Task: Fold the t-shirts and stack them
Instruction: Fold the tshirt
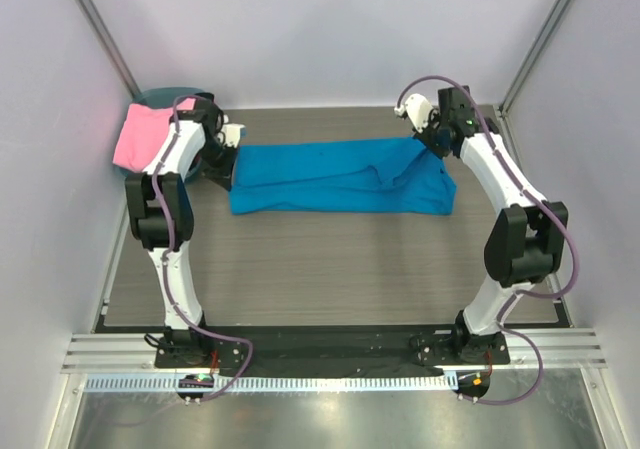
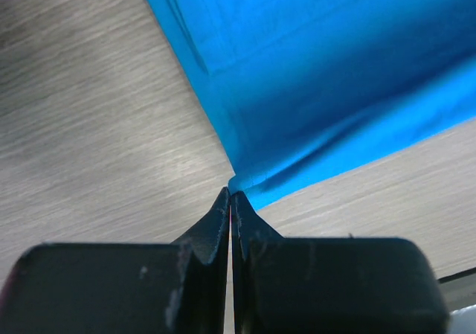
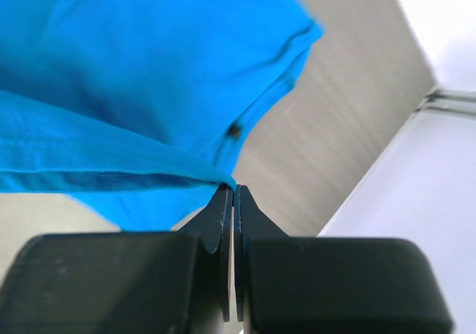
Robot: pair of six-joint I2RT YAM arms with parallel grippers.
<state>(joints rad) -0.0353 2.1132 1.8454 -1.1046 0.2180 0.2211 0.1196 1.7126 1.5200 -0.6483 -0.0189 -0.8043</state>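
Bright blue t-shirt folded into a long band, stretched left to right across the far worktop, creased toward its right end, pink t-shirt bunched at far left corner

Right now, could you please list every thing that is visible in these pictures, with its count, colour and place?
blue t-shirt: one, bright blue, lying across the far half of the table
pink t-shirt: one, pink, draped over the basket
basket: one, teal, far left corner, mostly covered
table: one, grey wood grain
left gripper: one, black, shut on the blue t-shirt's left end
right gripper: one, black, shut on its right end
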